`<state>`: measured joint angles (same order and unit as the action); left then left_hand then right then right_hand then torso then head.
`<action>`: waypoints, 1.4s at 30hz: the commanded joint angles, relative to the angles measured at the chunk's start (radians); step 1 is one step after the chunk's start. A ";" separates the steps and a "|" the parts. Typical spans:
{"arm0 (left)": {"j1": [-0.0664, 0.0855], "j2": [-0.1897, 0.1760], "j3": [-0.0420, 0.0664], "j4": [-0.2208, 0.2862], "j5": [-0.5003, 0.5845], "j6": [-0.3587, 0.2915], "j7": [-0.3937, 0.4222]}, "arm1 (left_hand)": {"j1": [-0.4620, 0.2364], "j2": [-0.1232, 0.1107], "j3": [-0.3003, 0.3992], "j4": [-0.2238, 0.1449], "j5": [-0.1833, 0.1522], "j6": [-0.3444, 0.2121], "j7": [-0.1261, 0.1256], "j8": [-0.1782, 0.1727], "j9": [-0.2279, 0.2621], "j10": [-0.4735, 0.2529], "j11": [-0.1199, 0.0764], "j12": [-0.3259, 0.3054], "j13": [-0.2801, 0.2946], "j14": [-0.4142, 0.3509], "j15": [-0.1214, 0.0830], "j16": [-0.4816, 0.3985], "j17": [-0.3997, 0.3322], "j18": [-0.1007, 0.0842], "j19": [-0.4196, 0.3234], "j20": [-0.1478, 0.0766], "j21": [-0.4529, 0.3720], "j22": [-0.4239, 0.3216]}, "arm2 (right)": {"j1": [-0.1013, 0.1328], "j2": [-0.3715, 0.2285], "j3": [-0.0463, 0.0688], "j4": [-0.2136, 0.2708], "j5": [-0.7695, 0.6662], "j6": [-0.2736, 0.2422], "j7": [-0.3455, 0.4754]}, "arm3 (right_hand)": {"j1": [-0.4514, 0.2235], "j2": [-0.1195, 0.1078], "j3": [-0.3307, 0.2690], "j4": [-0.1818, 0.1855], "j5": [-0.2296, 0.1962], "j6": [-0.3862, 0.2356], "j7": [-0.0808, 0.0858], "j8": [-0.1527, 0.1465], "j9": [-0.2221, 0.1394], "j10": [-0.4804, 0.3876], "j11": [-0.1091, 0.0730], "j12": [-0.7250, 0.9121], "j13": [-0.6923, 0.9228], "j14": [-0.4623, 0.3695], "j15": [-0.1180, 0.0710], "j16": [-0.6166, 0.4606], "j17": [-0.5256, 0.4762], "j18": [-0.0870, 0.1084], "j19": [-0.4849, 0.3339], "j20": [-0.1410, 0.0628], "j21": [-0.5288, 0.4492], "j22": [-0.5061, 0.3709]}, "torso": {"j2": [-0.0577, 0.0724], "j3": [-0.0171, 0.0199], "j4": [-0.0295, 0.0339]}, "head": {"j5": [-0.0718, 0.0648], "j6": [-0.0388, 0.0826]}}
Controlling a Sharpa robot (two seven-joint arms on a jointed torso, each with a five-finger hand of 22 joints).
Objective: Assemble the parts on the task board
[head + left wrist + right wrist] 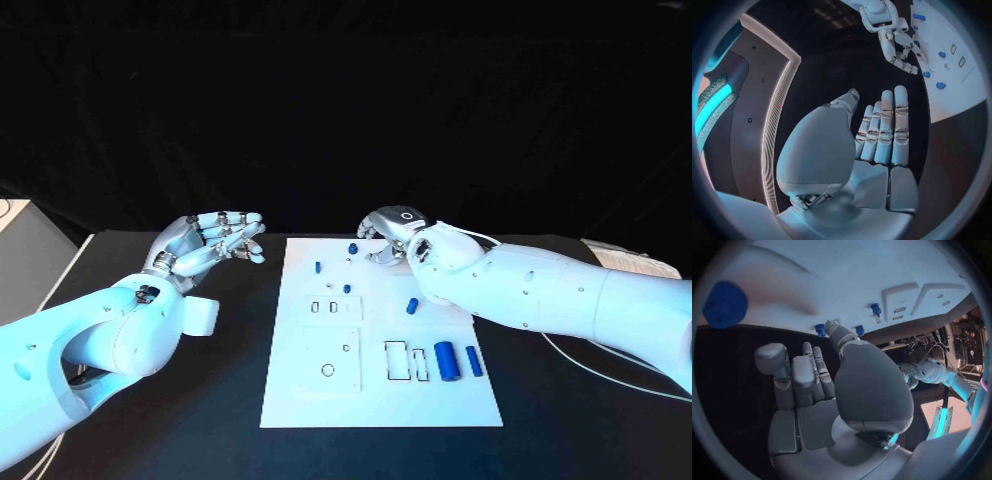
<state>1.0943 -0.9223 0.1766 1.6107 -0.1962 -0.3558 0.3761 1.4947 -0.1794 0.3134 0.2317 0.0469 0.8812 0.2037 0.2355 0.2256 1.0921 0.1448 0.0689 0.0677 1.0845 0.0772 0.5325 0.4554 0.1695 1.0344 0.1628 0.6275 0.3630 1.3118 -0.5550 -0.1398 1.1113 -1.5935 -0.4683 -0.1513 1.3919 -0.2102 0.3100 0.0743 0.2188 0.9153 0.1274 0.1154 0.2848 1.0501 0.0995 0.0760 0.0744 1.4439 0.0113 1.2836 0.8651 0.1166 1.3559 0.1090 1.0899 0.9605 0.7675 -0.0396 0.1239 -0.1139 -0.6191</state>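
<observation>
At board's far edge | right hand [392, 232] fingertips hidden | grasp unclear

White task board [378, 400] on a black surface [173, 420]. Small blue parts on the board: two larger blue cylinders, one [446, 360] beside a slimmer one [475, 361], a blue piece [413, 306] mid-board, small blue pegs near the far edge [352, 248] and [319, 267]. Thin black outlines of rectangles [395, 360] and a small oval [327, 370] marked on the white board. Left robot hand [216, 240] silver with darker seams, on a white arm [87, 345]. Right robot hand [387, 232] silver, on a white arm [548, 295]. Black backdrop behind. Right wrist view: big blue part [724, 304] against the white board.
</observation>
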 commanded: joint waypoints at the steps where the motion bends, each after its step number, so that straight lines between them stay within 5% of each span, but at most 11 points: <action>1: 0.001 -0.001 0.001 -0.004 0.003 0.017 0.011 | -0.006 0.005 0.005 -0.002 0.002 0.007 0.002 -0.005 -0.001 -0.008 0.001 -0.003 0.001 -0.007 -0.002 0.009 0.003 0.008 -0.009 -0.001 0.007 0.004 | 0.007 -0.050 0.006 0.051 0.068 -0.062 0.028 | 0.003 -0.008 0.035 0.013 0.010 0.015 0.015 -0.002 0.000 0.068 -0.014 0.016 0.006 0.021 -0.011 0.037 0.064 -0.012 0.031 -0.008 0.059 0.076 | -0.003 0.0028 -0.0069 | 0.003 0.005; 5: 0.001 -0.002 0.001 -0.010 0.004 0.018 0.011 | -0.006 0.005 0.005 -0.002 0.002 0.007 0.002 -0.005 -0.001 -0.008 0.001 -0.003 0.001 -0.007 -0.002 0.009 0.003 0.008 -0.009 -0.001 0.007 0.004 | 0.015 -0.114 0.013 0.103 0.129 -0.055 0.027 | -0.013 -0.031 0.099 0.035 0.013 0.015 0.018 -0.010 -0.003 0.194 -0.033 0.048 0.026 0.028 -0.024 0.063 0.102 -0.025 0.056 -0.019 0.118 0.150 | -0.005 0.0042 -0.0113 | 0.007 0.007; 9: 0.001 -0.003 0.001 -0.015 0.004 0.018 0.010 | -0.006 0.004 0.004 -0.002 0.002 0.007 0.003 -0.005 -0.001 -0.008 0.001 -0.003 0.001 -0.008 -0.001 0.009 0.004 0.008 -0.010 -0.001 0.008 0.005 | 0.022 -0.160 0.017 0.125 0.182 -0.021 0.014 | -0.028 -0.064 0.033 0.054 0.014 -0.023 -0.010 -0.032 -0.007 0.387 -0.072 0.185 0.132 0.036 -0.057 0.086 0.143 -0.034 0.074 -0.048 0.161 0.205 | -0.006 0.0061 -0.0178 | 0.010 0.011; 11: 0.001 -0.002 0.001 -0.016 0.004 0.019 0.010 | -0.006 0.004 0.004 -0.002 0.002 0.007 0.003 -0.005 -0.001 -0.008 0.001 -0.003 0.001 -0.008 -0.001 0.009 0.004 0.008 -0.010 -0.001 0.008 0.005 | 0.023 -0.175 0.018 0.128 0.207 -0.001 0.009 | 0.001 -0.045 -0.055 0.078 0.021 -0.024 -0.016 -0.029 0.002 0.377 -0.078 0.456 0.433 0.044 -0.063 0.108 0.183 -0.043 0.087 -0.057 0.192 0.247 | -0.006 0.0066 -0.0192 | 0.010 0.011; 12: 0.001 -0.002 0.001 -0.017 0.004 0.019 0.010 | -0.006 0.004 0.004 -0.002 0.002 0.007 0.003 -0.005 -0.001 -0.008 0.001 -0.003 0.001 -0.008 -0.001 0.009 0.004 0.008 -0.010 -0.001 0.008 0.005 | 0.024 -0.180 0.018 0.129 0.218 0.008 0.007 | 0.013 -0.040 -0.087 0.092 0.026 -0.024 -0.021 -0.027 0.006 0.386 -0.066 0.761 0.748 0.054 -0.055 0.133 0.238 -0.047 0.094 -0.059 0.209 0.271 | -0.006 0.0073 -0.0196 | 0.011 0.011; 13: 0.001 -0.002 0.001 -0.017 0.004 0.019 0.010 | -0.006 0.004 0.004 -0.002 0.002 0.007 0.003 -0.005 -0.001 -0.008 0.001 -0.003 0.001 -0.008 -0.001 0.009 0.004 0.008 -0.010 -0.001 0.008 0.005 | 0.024 -0.184 0.018 0.129 0.225 0.015 0.006 | 0.020 -0.035 -0.108 0.107 0.027 -0.028 -0.003 -0.027 0.008 0.401 -0.063 0.954 0.944 0.060 -0.058 0.150 0.279 -0.052 0.100 -0.050 0.225 0.291 | -0.006 0.0078 -0.0197 | 0.012 0.010; 14: 0.001 -0.002 0.001 -0.018 0.004 0.019 0.010 | -0.006 0.004 0.004 -0.002 0.002 0.007 0.003 -0.005 -0.001 -0.008 0.001 -0.003 0.001 -0.008 -0.001 0.009 0.004 0.008 -0.010 -0.001 0.008 0.005 | 0.024 -0.188 0.018 0.129 0.233 0.021 0.004 | 0.023 -0.034 -0.112 0.111 0.028 -0.027 -0.004 -0.026 0.009 0.399 -0.059 0.985 0.975 0.061 -0.054 0.154 0.286 -0.052 0.101 -0.049 0.228 0.295 | -0.006 0.0081 -0.0183 | 0.011 0.010; 15: 0.001 -0.001 0.001 -0.019 0.004 0.020 0.010 | -0.006 0.003 0.004 -0.003 0.002 0.007 0.003 -0.006 -0.001 -0.009 0.001 -0.003 0.001 -0.008 -0.001 0.010 0.004 0.009 -0.011 0.000 0.009 0.006 | 0.025 -0.193 0.018 0.128 0.246 0.033 0.002 | 0.039 -0.018 -0.133 0.145 0.036 -0.024 0.018 -0.018 0.016 0.420 -0.055 1.245 1.242 0.070 -0.052 0.184 0.357 -0.059 0.114 -0.036 0.260 0.337 | -0.006 0.0089 -0.0183 | 0.010 0.008; 18: 0.000 0.001 0.001 -0.022 0.004 0.021 0.010 | -0.006 0.003 0.004 -0.003 0.002 0.007 0.003 -0.006 -0.001 -0.009 0.001 -0.003 0.001 -0.008 -0.001 0.010 0.004 0.009 -0.011 0.000 0.009 0.006 | 0.025 -0.203 0.019 0.121 0.283 0.066 -0.004 | 0.060 -0.023 -0.152 0.192 0.056 -0.024 0.032 -0.001 0.025 0.497 -0.032 1.459 1.461 0.096 -0.021 0.243 0.530 -0.070 0.133 -0.018 0.311 0.402 | -0.007 0.0078 -0.0167 | 0.005 0.009; 25: 0.000 0.004 0.001 -0.026 0.004 0.022 0.010 | -0.006 0.003 0.004 -0.003 0.002 0.007 0.003 -0.006 -0.001 -0.009 0.001 -0.003 0.001 -0.008 -0.001 0.010 0.004 0.009 -0.011 0.000 0.009 0.006 | 0.026 -0.204 0.019 0.088 0.322 0.127 -0.019 | 0.068 -0.019 -0.171 0.212 0.059 -0.034 0.042 0.012 0.029 0.521 -0.016 1.495 1.496 0.113 -0.005 0.273 0.636 -0.087 0.162 -0.004 0.378 0.485 | -0.006 0.0065 -0.0158 | -0.001 0.005; 42: 0.000 0.006 0.001 -0.028 0.004 0.020 0.002 | -0.006 0.004 0.005 -0.004 0.002 0.007 0.003 -0.006 -0.001 -0.009 0.001 -0.003 0.001 -0.009 -0.001 0.011 0.005 0.009 -0.013 0.000 0.012 0.008 | 0.022 -0.160 0.018 0.011 0.312 0.171 -0.072 | 0.068 -0.007 -0.162 0.211 0.081 -0.027 0.043 0.024 0.033 0.521 -0.014 1.495 1.496 0.119 -0.002 0.280 0.669 -0.101 0.187 0.000 0.430 0.548 | -0.007 0.0044 -0.0142 | -0.016 -0.007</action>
<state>1.0939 -0.9185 0.1763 1.5811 -0.1959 -0.3508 0.3744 1.4947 -0.1794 0.3158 0.2293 0.0469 0.8812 0.2037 0.2355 0.2258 1.0921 0.1448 0.0689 0.0678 1.0845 0.0772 0.5374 0.4592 0.1695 1.0273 0.1626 0.6360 0.3690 1.3347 -0.7168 -0.1218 1.1245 -1.2772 -0.3304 -0.2044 1.4597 -0.2255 0.1423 0.2844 0.2963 0.8854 0.1687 0.1355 0.3170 1.4666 0.0787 1.5688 1.3080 1.4664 -0.0001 1.5587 1.3082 0.0293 1.4661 0.1043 1.5157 1.3080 0.7606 -0.0354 0.1100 -0.1277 -0.6228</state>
